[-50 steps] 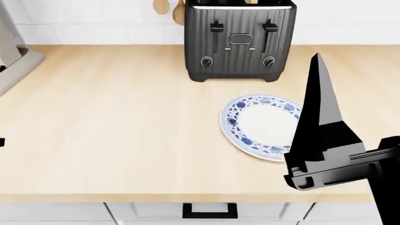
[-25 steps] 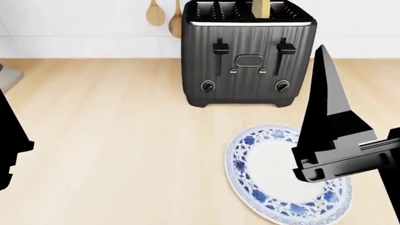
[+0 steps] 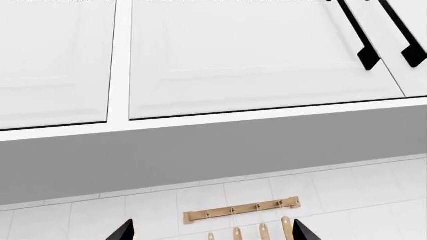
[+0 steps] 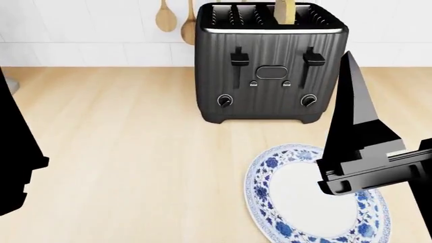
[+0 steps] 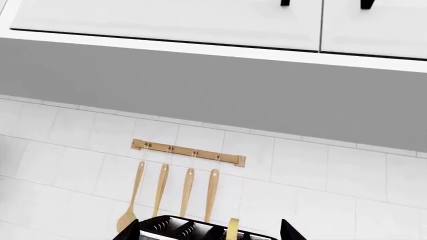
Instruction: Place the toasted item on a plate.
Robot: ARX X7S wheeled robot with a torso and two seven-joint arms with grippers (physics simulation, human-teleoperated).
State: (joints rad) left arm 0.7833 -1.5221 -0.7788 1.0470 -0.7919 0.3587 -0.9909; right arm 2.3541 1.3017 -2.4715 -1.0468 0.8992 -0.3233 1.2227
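The toasted item (image 4: 284,11) stands upright in a slot just right of the middle of the black toaster (image 4: 270,76) at the back of the counter. In the right wrist view the same toasted item (image 5: 232,229) shows between the open fingertips of my right gripper (image 5: 210,232), farther off and untouched. The blue-rimmed plate (image 4: 260,188) lies in front of the toaster, partly hidden by my right gripper's raised finger (image 4: 354,116). My left gripper (image 3: 212,232) is open and empty, pointing up at the wall; its dark body (image 4: 13,162) sits at the left edge.
Wooden utensils (image 4: 165,17) hang from a rack (image 5: 188,153) on the tiled wall behind the toaster, under white upper cabinets (image 3: 253,55). The light wooden counter (image 4: 121,142) stretches left of the toaster and plate.
The head view has moved closer, so toaster and plate look bigger and the toast in the slot now shows. My left arm has come into view at the left edge.
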